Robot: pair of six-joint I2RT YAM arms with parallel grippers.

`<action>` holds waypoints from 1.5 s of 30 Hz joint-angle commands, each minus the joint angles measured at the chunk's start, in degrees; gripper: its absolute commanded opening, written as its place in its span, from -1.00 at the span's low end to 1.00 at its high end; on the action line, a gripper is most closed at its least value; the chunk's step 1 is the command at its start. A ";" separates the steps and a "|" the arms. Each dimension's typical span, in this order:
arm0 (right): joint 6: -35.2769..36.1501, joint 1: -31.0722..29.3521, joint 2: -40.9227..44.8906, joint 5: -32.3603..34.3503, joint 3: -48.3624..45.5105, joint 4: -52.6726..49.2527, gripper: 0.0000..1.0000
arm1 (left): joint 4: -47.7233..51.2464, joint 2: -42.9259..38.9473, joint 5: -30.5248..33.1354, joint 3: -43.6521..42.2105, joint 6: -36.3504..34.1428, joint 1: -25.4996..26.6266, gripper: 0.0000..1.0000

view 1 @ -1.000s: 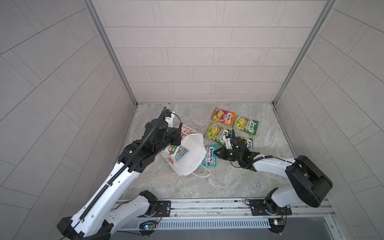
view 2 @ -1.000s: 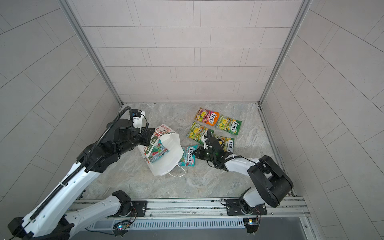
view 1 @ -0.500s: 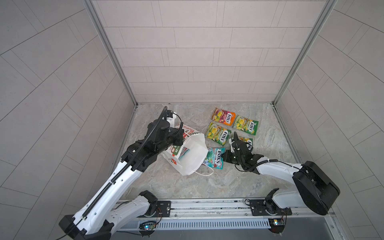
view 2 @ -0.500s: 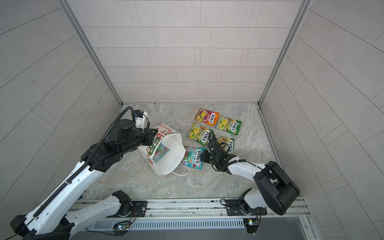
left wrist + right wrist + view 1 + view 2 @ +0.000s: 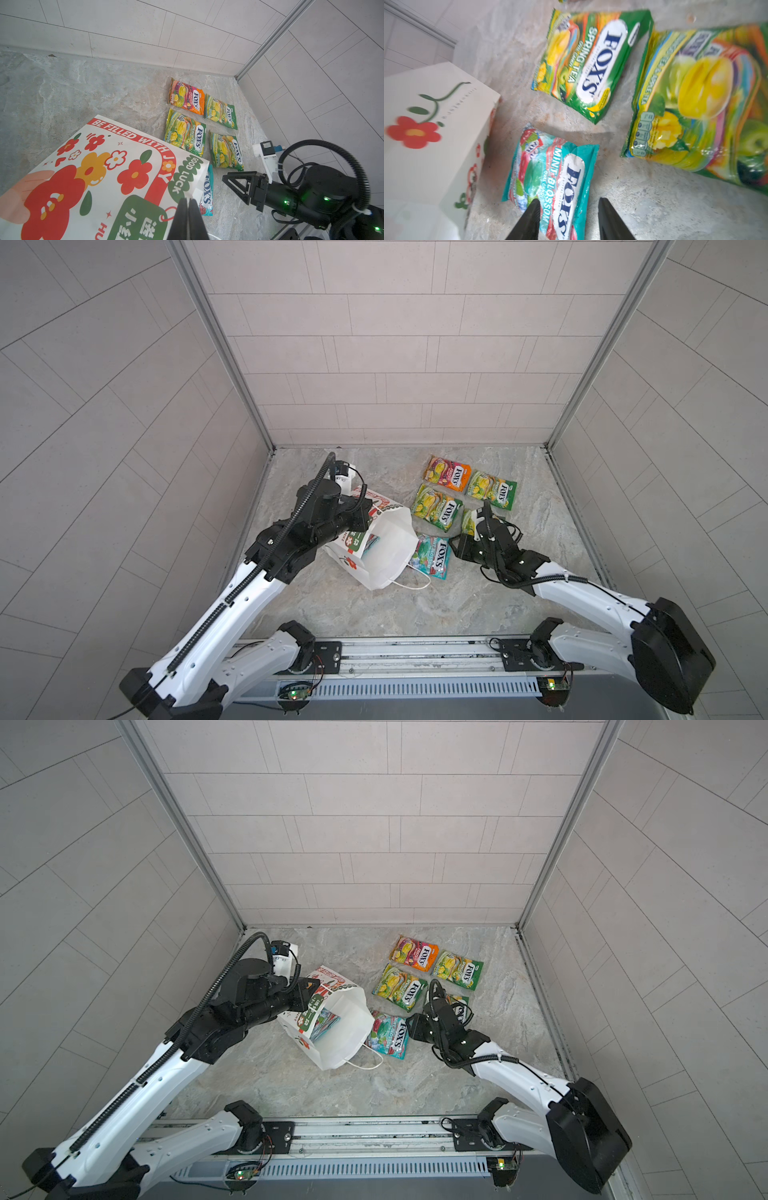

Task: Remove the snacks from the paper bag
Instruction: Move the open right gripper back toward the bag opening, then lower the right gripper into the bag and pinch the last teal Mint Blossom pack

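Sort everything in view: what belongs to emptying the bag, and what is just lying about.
Job: paper bag, teal packet inside it, Mint Blossom packet, three Spring Tea packets, orange packet, left gripper shut on the bag's rim, right gripper open.
Just there: stone tabletop, tiled walls, mounting rail.

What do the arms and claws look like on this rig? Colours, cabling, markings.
Left arm and right arm: white shells on the long links, black joints and wrists. A black ribbed conduit runs along the left. A black ribbed hose loops at the right wrist, near green lights. White camera mount at each wrist. Left claw and right claw: slim black tapered fingers. No readable markings.
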State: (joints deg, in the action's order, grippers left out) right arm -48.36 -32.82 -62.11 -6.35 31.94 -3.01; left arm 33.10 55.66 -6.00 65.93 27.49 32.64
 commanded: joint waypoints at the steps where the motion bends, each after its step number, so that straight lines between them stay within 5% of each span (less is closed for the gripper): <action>1: 3.76 -0.05 3.46 -1.83 3.19 -3.44 -0.03 | -1.90 -0.34 -0.37 -0.59 0.58 -0.04 -1.00; 12: 6.86 -5.05 4.13 -15.24 11.08 0.01 -0.01 | -5.58 1.11 -1.80 -1.21 3.99 -0.02 -1.00; 25: 8.46 -17.92 -6.55 -12.71 15.79 5.04 0.00 | -14.34 2.17 -2.53 -2.12 9.51 0.02 -1.00; 45: 4.25 -20.71 -29.78 -10.11 29.60 -2.61 -0.10 | -19.00 1.92 -4.64 -2.27 11.30 -0.04 -1.00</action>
State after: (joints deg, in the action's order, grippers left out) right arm -43.11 -53.25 -90.35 -17.80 59.33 -2.02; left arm 18.09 58.63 -9.69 63.94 38.06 32.64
